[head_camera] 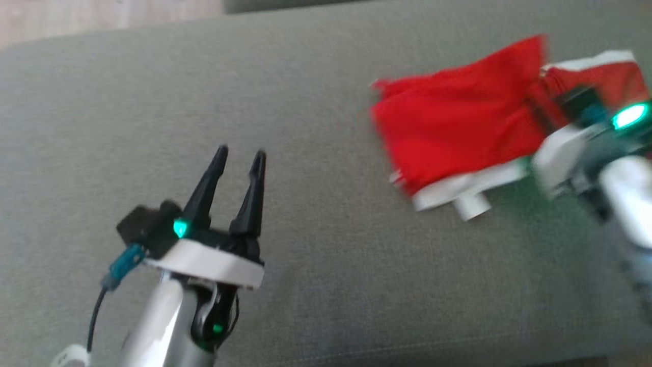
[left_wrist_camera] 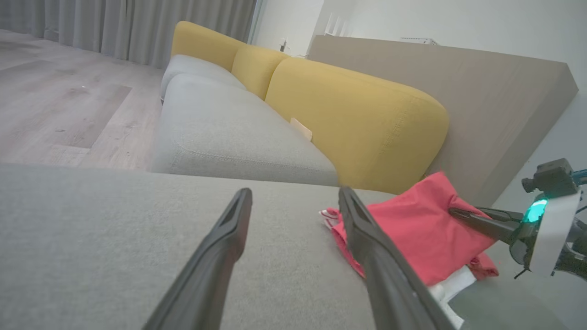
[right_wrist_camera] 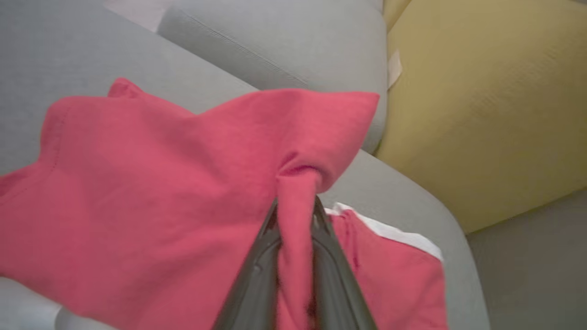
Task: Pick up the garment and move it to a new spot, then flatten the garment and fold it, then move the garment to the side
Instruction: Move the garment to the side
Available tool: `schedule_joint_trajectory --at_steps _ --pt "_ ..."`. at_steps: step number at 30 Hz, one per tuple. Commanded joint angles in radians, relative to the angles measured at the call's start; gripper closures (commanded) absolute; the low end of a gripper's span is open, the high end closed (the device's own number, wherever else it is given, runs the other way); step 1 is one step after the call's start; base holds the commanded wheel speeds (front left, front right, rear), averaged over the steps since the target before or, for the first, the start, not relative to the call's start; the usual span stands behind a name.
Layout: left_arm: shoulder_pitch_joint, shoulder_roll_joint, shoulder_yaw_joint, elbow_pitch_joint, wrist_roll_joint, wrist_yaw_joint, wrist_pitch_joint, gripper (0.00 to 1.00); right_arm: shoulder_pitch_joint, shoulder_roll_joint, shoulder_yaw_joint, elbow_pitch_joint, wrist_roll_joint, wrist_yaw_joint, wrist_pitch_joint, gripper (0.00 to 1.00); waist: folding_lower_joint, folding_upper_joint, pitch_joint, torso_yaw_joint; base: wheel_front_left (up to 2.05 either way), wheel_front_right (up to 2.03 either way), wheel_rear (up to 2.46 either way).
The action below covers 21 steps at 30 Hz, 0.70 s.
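The garment [head_camera: 458, 127] is red cloth with white trim, bunched at the right of the grey cushion [head_camera: 316, 285]. My right gripper [right_wrist_camera: 296, 201] is shut on a pinched fold of the garment [right_wrist_camera: 160, 192], and the fabric rises around its fingers. From the left wrist view the right gripper [left_wrist_camera: 458, 213] reaches into the garment [left_wrist_camera: 422, 233] from the right. In the head view its fingertips are hidden in the cloth and blurred. My left gripper [head_camera: 239, 153] stands open over bare cushion at the lower left, well apart from the garment, its fingers [left_wrist_camera: 229, 229] holding nothing.
A yellow backrest [left_wrist_camera: 357, 114] runs behind the grey seat cushions [left_wrist_camera: 229, 133]. A beige panel [left_wrist_camera: 458, 91] stands behind it. Wooden floor [left_wrist_camera: 59, 96] lies beyond the cushion's far edge. A gap separates this cushion from its neighbour.
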<state>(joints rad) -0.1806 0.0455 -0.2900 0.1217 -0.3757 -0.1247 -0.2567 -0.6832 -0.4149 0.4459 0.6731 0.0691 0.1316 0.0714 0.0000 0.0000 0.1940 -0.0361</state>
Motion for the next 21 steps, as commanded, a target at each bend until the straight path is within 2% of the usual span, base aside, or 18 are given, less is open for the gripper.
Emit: schedule_joint_trajectory --at_steps 1,5,12,17,21 --pt "-0.056 0.005 0.023 -0.040 -0.009 -0.006 -0.005 0.00 -0.044 -0.029 0.000 -0.039 0.016 -0.001 0.007 1.00 0.0000 0.0000 0.045 -0.031 0.00 0.00 0.00" --pt "-0.092 0.005 -0.007 -0.043 -0.014 -0.006 -0.005 0.00 -0.095 -0.140 -0.033 -0.045 0.019 -0.001 0.042 1.00 0.0000 0.0000 0.096 -0.033 0.00 0.00 0.00" --pt "-0.124 0.005 -0.020 -0.035 -0.016 -0.006 -0.005 0.00 -0.117 -0.287 -0.107 -0.014 -0.001 -0.001 0.096 1.00 0.0000 0.0000 0.165 -0.002 0.00 0.00 0.00" --pt "-0.136 0.005 -0.020 -0.038 -0.022 -0.006 -0.005 0.00 -0.088 -0.361 -0.160 0.001 -0.011 -0.001 0.118 1.00 0.0000 0.0000 0.196 0.031 0.00 0.00 0.00" --pt "-0.143 0.005 -0.023 -0.042 -0.021 -0.006 -0.005 0.00 -0.069 -0.388 -0.212 0.010 -0.026 -0.001 0.154 1.00 0.0000 0.0000 0.218 0.049 0.00 0.00 0.00"
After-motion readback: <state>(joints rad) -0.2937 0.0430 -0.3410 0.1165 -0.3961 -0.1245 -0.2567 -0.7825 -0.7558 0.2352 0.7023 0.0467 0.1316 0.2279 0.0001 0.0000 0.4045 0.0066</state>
